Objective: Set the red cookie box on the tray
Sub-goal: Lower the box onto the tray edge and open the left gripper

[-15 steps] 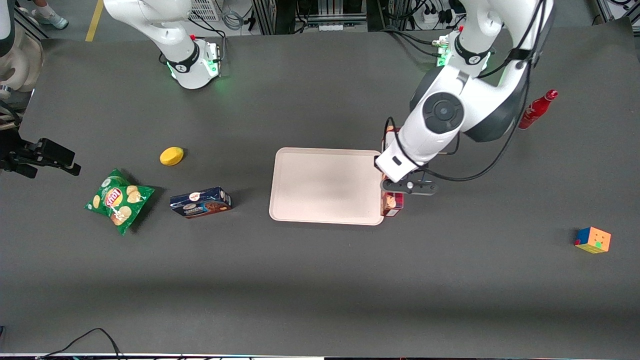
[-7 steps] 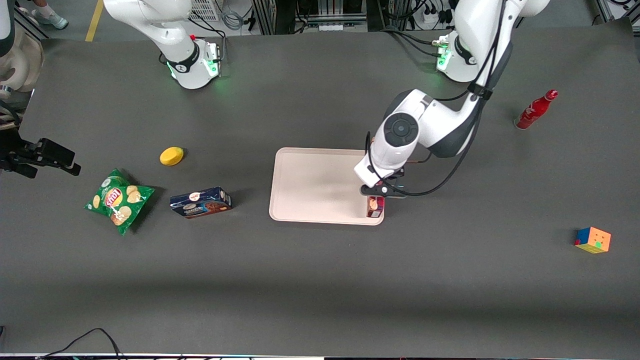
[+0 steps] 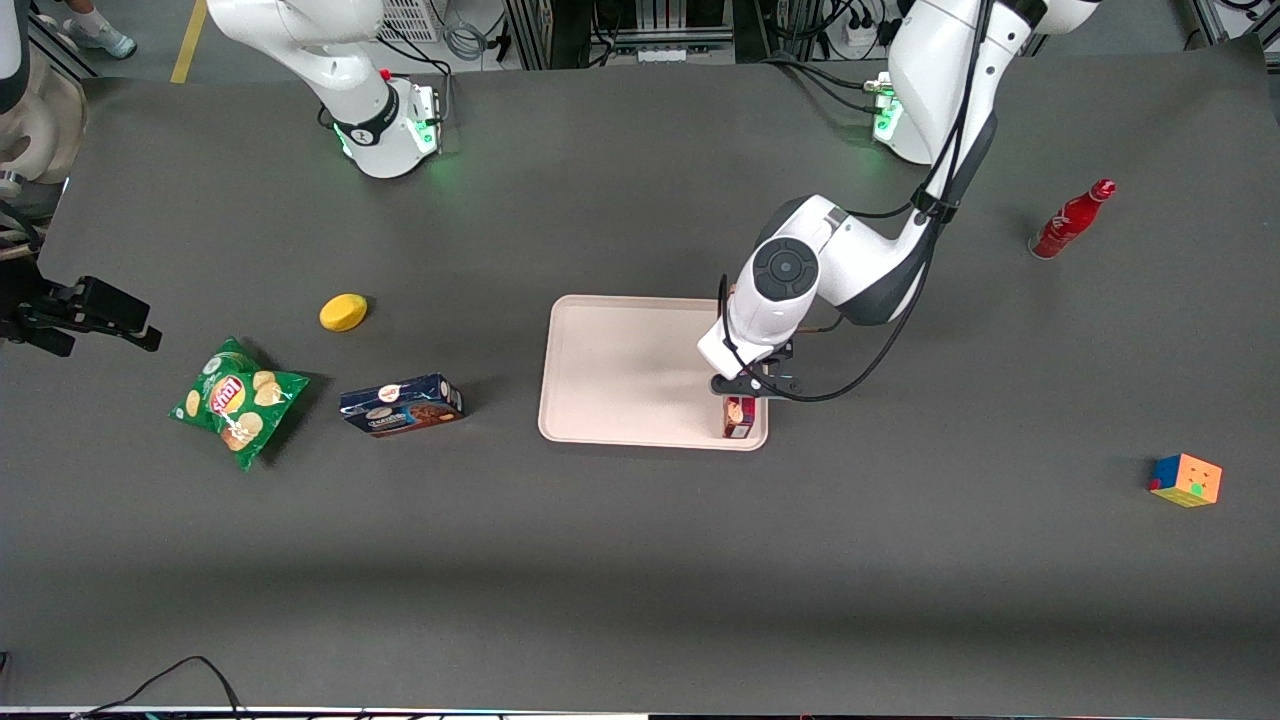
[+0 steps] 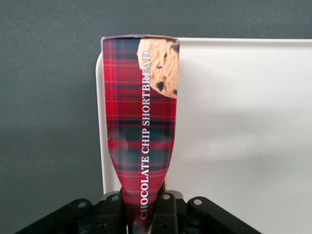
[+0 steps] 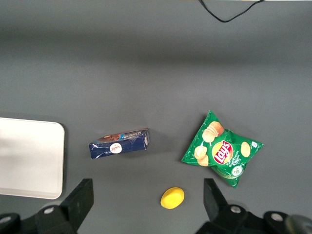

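The red cookie box [image 4: 141, 122], a long dark-red plaid carton with a cookie picture, is clamped between my left gripper's [image 4: 142, 214] fingers. In the front view the gripper [image 3: 745, 385] hangs over the pale beige tray [image 3: 620, 370], at the tray's edge toward the working arm's end and near its front corner. Only the box's near end [image 3: 739, 417] shows under the wrist there. The wrist view shows the box along the tray's rim [image 4: 100, 122], its length lying over the tray surface. Whether the box touches the tray I cannot tell.
A dark-blue cookie box [image 3: 401, 405], a green chip bag [image 3: 238, 401] and a yellow lemon-like object [image 3: 343, 312] lie toward the parked arm's end. A red bottle [image 3: 1072, 219] and a colour cube [image 3: 1186, 480] sit toward the working arm's end.
The left arm has carried the red cookie box sideways from just beside the tray to over the tray's edge, and the wrist has dropped lower.
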`<state>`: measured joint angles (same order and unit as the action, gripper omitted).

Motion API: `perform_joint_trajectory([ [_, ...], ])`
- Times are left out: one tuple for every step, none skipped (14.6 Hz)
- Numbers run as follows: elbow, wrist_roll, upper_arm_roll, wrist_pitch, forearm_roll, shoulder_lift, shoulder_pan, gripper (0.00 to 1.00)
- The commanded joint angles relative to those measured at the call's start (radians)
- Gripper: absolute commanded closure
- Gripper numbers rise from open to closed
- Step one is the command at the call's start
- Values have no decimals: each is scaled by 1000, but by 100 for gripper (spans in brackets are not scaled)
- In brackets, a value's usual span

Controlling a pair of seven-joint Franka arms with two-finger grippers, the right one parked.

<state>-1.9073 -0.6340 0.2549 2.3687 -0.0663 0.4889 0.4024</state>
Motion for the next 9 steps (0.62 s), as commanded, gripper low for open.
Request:
perform_joint_trajectory([
  [-9,-29,-6,14,-17,0,9,93],
  [-9,-29,-8,14,-15,5,9,93],
  [-9,-29,-9,14,-15,7,9,90],
  [-9,-29,-11,14,-15,8,9,88],
  [-9,-29,-11,14,-15,10,9,81],
  [-7,-29,-13,17,-15,11,9,69],
  [-7,-29,-14,27,-17,13,9,44],
  [-7,-29,-14,32,-17,13,9,23],
  [-4,-27,-14,32,-17,11,9,0],
])
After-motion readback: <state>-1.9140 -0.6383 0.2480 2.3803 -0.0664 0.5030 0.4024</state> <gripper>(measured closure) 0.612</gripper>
